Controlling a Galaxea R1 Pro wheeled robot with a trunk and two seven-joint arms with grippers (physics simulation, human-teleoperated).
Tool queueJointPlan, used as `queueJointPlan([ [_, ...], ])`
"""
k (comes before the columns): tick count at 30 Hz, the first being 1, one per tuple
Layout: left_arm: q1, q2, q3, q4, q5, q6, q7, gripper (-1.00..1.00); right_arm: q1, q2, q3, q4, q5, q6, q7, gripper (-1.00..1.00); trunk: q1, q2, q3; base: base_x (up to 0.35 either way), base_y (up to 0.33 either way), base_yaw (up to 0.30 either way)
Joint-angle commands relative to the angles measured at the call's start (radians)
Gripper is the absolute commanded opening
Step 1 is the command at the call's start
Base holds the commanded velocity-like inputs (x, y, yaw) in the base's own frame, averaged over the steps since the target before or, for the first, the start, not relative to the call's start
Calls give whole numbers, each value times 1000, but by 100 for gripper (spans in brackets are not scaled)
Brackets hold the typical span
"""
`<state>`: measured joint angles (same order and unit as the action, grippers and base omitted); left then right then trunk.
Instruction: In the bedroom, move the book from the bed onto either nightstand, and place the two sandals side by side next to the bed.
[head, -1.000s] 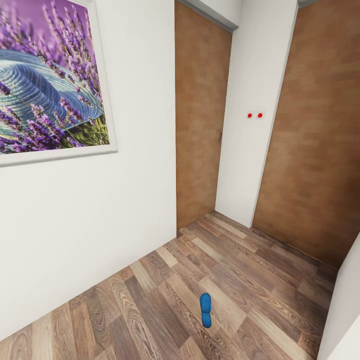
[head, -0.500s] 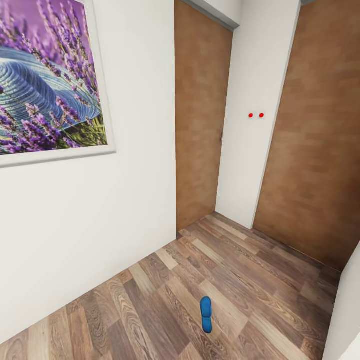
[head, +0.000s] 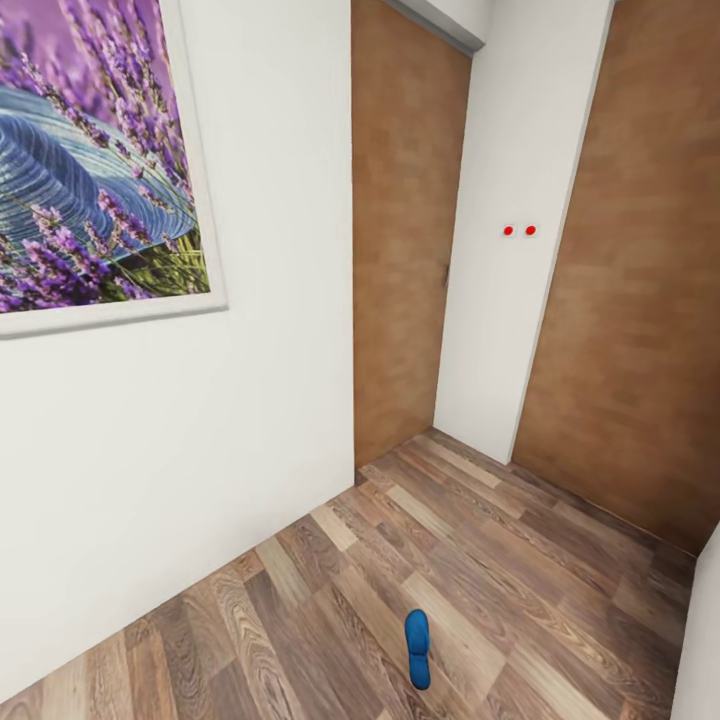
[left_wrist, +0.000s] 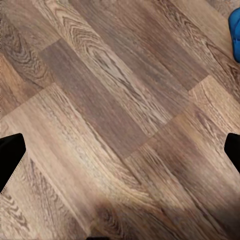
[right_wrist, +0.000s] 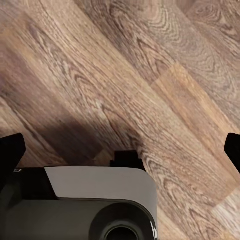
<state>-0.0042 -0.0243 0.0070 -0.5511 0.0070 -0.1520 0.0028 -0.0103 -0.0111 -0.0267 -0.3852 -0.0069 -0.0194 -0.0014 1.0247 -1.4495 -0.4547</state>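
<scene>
Bedroom corner, head view: white wall, purple painting (head: 95, 160), two tan doors (head: 405, 230), plank floor (head: 520, 560). One blue sandal (head: 417, 648) lies alone on the boards, likely awaiting pickup.

Left wrist view: left gripper (left_wrist: 120, 150) spread wide over floor; blue sliver, probably the sandal, at frame edge.

Right wrist view: right gripper (right_wrist: 120, 150) likewise parted, empty, above the robot's base (right_wrist: 95, 200).

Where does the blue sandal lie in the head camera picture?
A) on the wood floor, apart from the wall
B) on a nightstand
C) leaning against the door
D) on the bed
A: the blue sandal lies flat on the wood floor, away from the white wall and the doors.
</scene>
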Motion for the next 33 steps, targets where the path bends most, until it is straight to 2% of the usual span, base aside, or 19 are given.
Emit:
queueJointPlan([
  [1,0,0,1,0,1,-3,0,100,0,0,-2,0,-1,-2,0,100,0,-1,-1,153,122,0],
  [13,0,0,1,1,1,-3,0,100,0,0,-2,0,-1,-2,0,100,0,-1,-1,155,124,0],
  [33,0,0,1,0,1,-3,0,100,0,0,-2,0,-1,-2,0,100,0,-1,-1,11,8,0],
])
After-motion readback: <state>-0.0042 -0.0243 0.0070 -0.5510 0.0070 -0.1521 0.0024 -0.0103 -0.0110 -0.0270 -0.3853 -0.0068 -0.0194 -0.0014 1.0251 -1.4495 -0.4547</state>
